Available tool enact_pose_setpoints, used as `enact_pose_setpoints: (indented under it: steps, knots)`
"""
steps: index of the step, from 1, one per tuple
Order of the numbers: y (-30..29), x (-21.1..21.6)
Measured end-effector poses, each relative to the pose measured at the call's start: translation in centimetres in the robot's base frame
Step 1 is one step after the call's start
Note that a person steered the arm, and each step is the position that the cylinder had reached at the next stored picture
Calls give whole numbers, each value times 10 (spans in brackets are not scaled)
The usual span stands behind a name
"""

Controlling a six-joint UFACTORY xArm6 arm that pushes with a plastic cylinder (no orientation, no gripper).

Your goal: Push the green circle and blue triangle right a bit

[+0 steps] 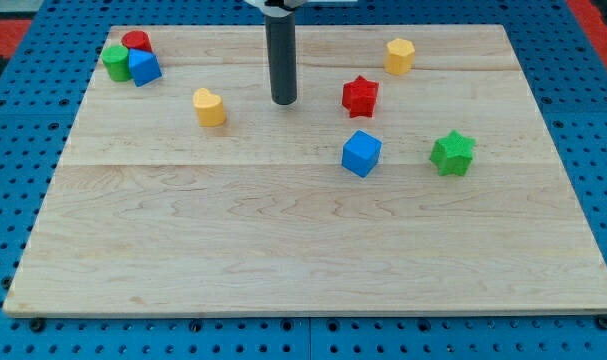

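Counter: pale wood board. Far top left, clustered and touching: green circle, a short upright cylinder with no long axis; red block behind; blue triangle just right, its pointing direction unclear. Yellow block near. My tip, upper centre, well apart from the cluster; no fingers present. Red star; blue cube; yellow hexagon; green star.

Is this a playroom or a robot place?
Probably a robot lab bench: a wooden board lies on a blue pegboard table, and my tip stands between a yellow block and a red star.
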State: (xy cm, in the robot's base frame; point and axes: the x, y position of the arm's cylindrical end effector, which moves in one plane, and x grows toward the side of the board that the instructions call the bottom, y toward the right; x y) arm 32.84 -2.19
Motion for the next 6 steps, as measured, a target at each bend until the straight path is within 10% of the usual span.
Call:
enact_pose_setpoints:
  steps: [3, 6]
  knots:
    - [-134, -118]
    - [-274, -102]
